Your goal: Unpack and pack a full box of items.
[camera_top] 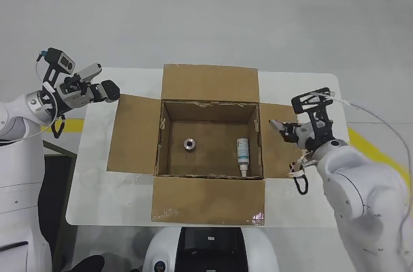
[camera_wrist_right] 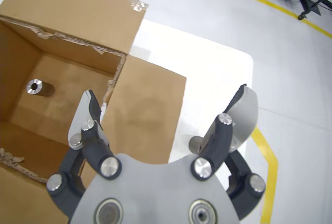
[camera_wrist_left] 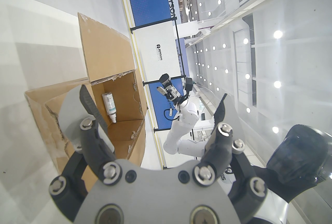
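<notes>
Table (camera_top: 97,194): white, carrying the open box (camera_top: 209,83).
Box contents: metal cylinder (camera_top: 190,143) at 9 o'clock, bottle (camera_top: 243,155) at 3.
Left gripper (camera_wrist_left: 153,92): spread wide, empty.
Right gripper (camera_wrist_right: 166,90): spread wide, empty.

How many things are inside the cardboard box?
2: a metal cylinder sits near the middle of the floor; a white bottle lies along one side wall. The near wall may hide more.

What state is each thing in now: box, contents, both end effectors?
Cardboard box: open, all four flaps folded out.
White bottle: lying on its side on the box floor.
Metal cylinder: standing on end on the box floor.
Left end effector: open, empty.
Right end effector: open, empty.
</notes>
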